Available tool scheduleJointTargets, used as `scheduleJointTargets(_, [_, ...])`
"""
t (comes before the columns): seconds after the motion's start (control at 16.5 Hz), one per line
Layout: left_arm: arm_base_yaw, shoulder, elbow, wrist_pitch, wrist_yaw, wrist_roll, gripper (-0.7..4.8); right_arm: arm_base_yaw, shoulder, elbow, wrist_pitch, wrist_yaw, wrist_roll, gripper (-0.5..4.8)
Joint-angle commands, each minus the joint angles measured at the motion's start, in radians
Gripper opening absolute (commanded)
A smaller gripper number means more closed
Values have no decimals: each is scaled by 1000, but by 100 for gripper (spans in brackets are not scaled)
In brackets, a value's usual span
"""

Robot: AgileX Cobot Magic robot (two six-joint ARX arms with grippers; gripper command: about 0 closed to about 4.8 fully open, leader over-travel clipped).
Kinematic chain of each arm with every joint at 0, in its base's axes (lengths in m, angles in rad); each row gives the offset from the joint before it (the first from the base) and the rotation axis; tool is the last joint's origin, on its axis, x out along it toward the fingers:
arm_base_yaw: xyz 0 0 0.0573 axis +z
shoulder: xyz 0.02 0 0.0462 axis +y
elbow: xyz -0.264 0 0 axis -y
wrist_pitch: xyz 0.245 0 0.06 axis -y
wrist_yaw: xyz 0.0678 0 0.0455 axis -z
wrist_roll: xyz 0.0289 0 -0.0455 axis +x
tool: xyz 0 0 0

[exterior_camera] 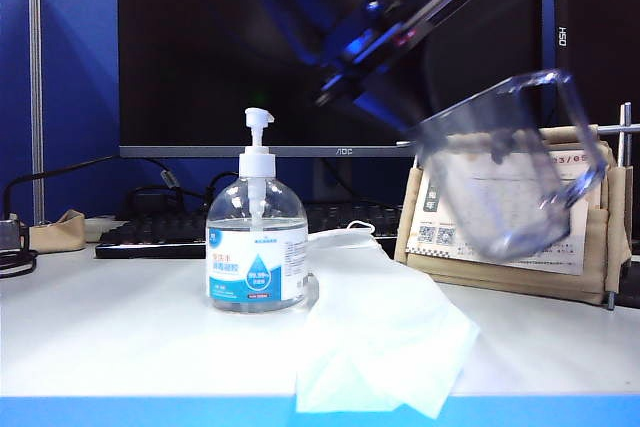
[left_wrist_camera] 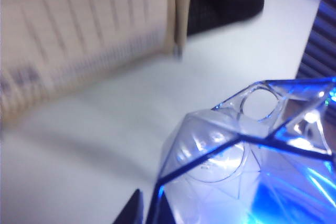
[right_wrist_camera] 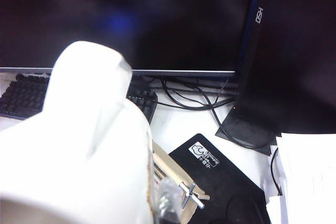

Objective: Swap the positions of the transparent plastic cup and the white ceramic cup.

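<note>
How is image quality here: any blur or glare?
Exterior view: transparent plastic cup in the left pincer is motion-smeared. Left wrist view: calendar blurred, blue glare on the cup. Right wrist view: white ceramic cup overexposed, out of focus.

Exterior view evenly lit from overhead, table (exterior_camera: 110, 327) bright and near washed out; transparent plastic cup (exterior_camera: 510, 172) at 3 o'clock smeared by motion blur, pump bottle (exterior_camera: 257, 237) sharp. Left wrist view soft in the background, calendar (left_wrist_camera: 79, 35) at 10 o'clock streaked, strong blue glare on cup facets at 4 o'clock. Right wrist view: white ceramic cup (right_wrist_camera: 79, 150) overexposed and out of focus at 8 o'clock, monitor (right_wrist_camera: 131, 19) dark.
</note>
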Motion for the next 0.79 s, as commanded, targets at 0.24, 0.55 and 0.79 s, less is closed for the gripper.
scheduleJointTargets(0.24, [-7, 102, 117, -59, 8, 23, -6, 1, -6, 11, 47, 6, 5, -2])
scheduleJointTargets(0.55, [-7, 138, 120, -39, 8, 36, -6, 1, -3, 10, 48, 6, 5, -2])
scheduleJointTargets(0.79, [-20, 173, 120, -43, 7, 36, -6, 1, 2, 10, 48, 6, 5, -2])
